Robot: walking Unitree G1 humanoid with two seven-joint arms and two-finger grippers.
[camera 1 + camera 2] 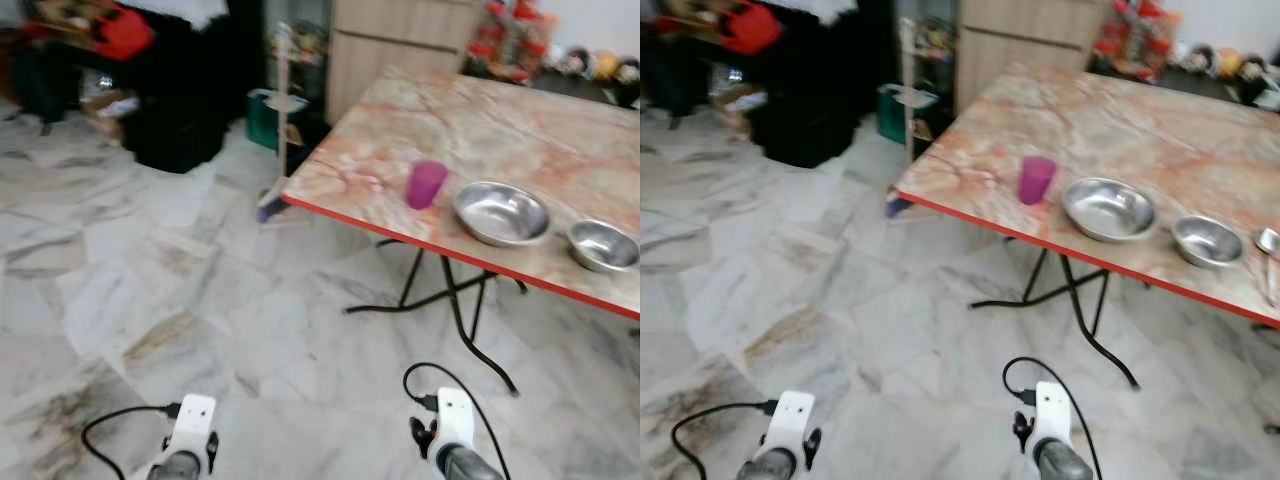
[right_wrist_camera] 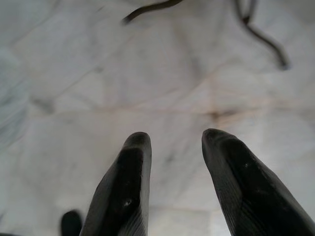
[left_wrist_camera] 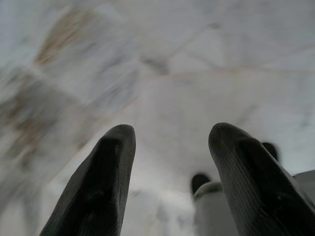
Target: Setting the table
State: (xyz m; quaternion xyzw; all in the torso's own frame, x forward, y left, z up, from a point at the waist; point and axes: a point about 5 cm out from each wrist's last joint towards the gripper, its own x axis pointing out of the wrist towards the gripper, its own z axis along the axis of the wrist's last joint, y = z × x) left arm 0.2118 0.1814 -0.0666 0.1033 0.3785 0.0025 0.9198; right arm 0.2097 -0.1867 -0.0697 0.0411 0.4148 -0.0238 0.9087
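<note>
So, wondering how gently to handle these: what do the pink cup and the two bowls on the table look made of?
Pink cup: likely plastic, translucent magenta with a dull sheen. Large bowl and small bowl: probably stainless steel, silvery with bright mirror-like reflections.

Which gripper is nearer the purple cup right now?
Right. The right gripper hangs low over the floor, short of the purple cup; the left gripper hangs farther left.
</note>
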